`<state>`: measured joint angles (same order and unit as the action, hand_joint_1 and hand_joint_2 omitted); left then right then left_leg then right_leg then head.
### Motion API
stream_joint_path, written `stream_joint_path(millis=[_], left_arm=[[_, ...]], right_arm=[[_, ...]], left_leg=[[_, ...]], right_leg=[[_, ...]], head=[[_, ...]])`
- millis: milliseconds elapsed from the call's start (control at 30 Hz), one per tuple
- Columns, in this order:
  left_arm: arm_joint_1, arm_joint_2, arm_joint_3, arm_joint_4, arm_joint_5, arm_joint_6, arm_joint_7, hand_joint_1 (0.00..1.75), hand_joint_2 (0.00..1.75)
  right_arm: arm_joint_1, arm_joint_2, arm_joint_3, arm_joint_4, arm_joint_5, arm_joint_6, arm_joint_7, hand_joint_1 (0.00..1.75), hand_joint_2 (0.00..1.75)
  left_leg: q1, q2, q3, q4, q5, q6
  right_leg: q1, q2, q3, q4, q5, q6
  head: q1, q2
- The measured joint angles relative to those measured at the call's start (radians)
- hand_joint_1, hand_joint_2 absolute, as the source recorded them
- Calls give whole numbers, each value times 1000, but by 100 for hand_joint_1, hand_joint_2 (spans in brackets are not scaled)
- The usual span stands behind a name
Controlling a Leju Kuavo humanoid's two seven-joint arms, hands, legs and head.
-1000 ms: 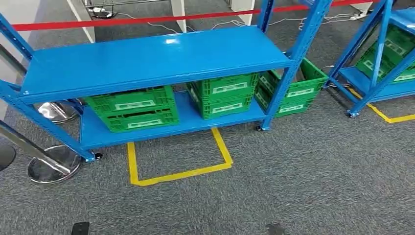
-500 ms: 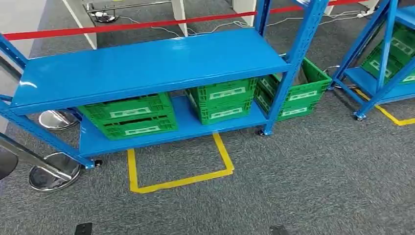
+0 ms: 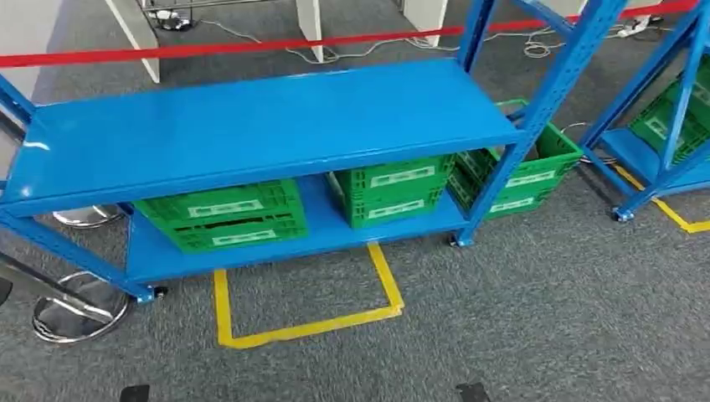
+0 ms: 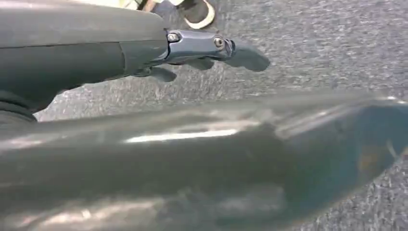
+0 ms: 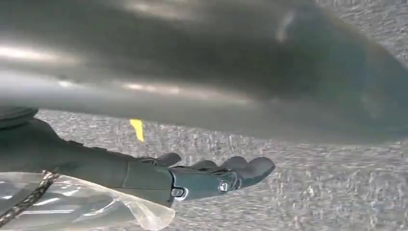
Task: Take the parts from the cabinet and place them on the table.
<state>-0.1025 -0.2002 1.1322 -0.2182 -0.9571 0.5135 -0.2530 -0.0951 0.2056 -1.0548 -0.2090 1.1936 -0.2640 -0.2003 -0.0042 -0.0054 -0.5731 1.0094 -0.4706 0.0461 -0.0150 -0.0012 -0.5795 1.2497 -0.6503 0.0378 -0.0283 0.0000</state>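
Observation:
A blue metal rack [image 3: 251, 126] stands ahead of me in the head view; its upper shelf is bare. On its lower shelf sit two stacks of two green crates [image 3: 222, 213] [image 3: 393, 188], and a third such stack [image 3: 519, 172] rests on the floor just past the right post. What the crates hold is hidden. My left hand [image 4: 202, 50] hangs over grey carpet with fingers stretched out and nothing in them. My right hand [image 5: 207, 175] also hangs over the carpet, fingers apart and empty; clear plastic film [image 5: 96, 207] lies along its wrist.
A second blue rack [image 3: 661, 109] with green crates stands at the right. A yellow tape square [image 3: 310, 327] marks the carpet before the first rack. Chrome stanchion bases [image 3: 75, 310] sit at the left, red barrier tape [image 3: 209, 48] runs behind. A person's shoe [image 4: 197, 12] is near my left hand.
The whole picture has shifted: the camera moved, so the rack now looks a little larger and sits lower and further right. Nothing on the rack has moved.

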Motion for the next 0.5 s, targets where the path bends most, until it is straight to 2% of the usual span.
stream_joint_path(millis=[33, 67, 100, 133, 167, 200, 233, 267, 300, 367, 400, 433, 500], left_arm=[[-1, -2, 0, 0, 0, 0, 2, 0, 0], [-1, -3, 0, 0, -2, 0, 3, 0, 0], [1, -5, 0, 0, -2, 0, 5, 0, 0], [1, -5, 0, 0, -2, 0, 5, 0, 0], [1, -6, 0, 0, -2, 0, 5, 0, 0], [1, -6, 0, 0, -2, 0, 5, 0, 0], [-2, -6, 0, 0, -2, 0, 5, 0, 0], [-3, -6, 0, 0, -2, 0, 5, 0, 0], [-3, -6, 0, 0, -2, 0, 6, 0, 0], [-4, -8, 0, 0, -3, 1, 6, 0, 0], [-4, -7, 0, 0, -2, 2, 6, 0, 0], [-6, -7, 0, 0, -3, 3, 6, 0, 0], [-7, -7, 0, 0, -3, 3, 6, 0, 0]], right_arm=[[1, 0, -1, 0, -1, 2, 0, 0, 0], [2, 0, -3, 0, -2, 3, 0, 0, 0], [3, 0, -5, 0, -2, 3, 0, 0, 0], [4, 0, -6, 0, -3, 3, 0, 0, 0], [4, 0, -7, 0, -3, 3, 0, 0, 0], [5, 0, -9, 0, -3, 3, 0, 0, 0], [7, 0, -12, 0, -4, 3, 0, 0, 0], [3, 0, -14, 0, -4, 4, 0, 0, 0], [3, 0, -14, 0, -4, 5, 0, 0, 0], [4, 0, -15, 0, -4, 5, 0, 0, 0], [4, 0, -16, 0, -4, 5, 0, 0, 0], [2, 0, -16, 0, -4, 5, 0, 0, 0], [-4, 0, -16, 0, -4, 4, 0, 0, 0]], left_leg=[[0, -2, 10, 0, -11, 1], [0, -4, 24, 0, -22, 0], [0, -6, 40, 0, -33, 0], [0, -7, 60, 0, -46, -2], [0, -8, 79, 0, -59, -5], [0, -8, 89, 0, -71, -9], [-3, -8, 100, 9, -84, -15], [-4, -10, 95, 7, -91, -23], [-3, -9, 97, 5, -96, -30], [-3, -9, 107, 10, -95, -36], [-2, -8, 98, 36, -96, -42], [-1, -6, 76, 83, -106, -48], [6, -5, -4, 219, -174, -61]], right_leg=[[0, 0, -42, 33, -44, 3], [0, 0, -70, 38, -70, 7], [0, 0, -85, 19, -63, 7], [0, 0, -85, -34, -16, 8], [-1, 0, -71, -109, 59, 8], [-1, 0, -61, -181, 148, 3], [2, -2, -69, -194, 181, -4], [4, -3, -63, -197, 153, -15], [6, -1, -50, -197, 180, -23], [4, 1, -43, -200, 179, -33], [0, -1, -34, -208, 178, -37], [-1, -1, -27, -211, 174, -42], [0, -2, -22, -212, 168, -50]], head=[[2, 0], [1, 0], [1, 0], [1, 0], [2, 0], [2, 0], [0, 0], [4, 0], [1, 0], [2, 0], [1, 0], [0, 0], [0, 0]])
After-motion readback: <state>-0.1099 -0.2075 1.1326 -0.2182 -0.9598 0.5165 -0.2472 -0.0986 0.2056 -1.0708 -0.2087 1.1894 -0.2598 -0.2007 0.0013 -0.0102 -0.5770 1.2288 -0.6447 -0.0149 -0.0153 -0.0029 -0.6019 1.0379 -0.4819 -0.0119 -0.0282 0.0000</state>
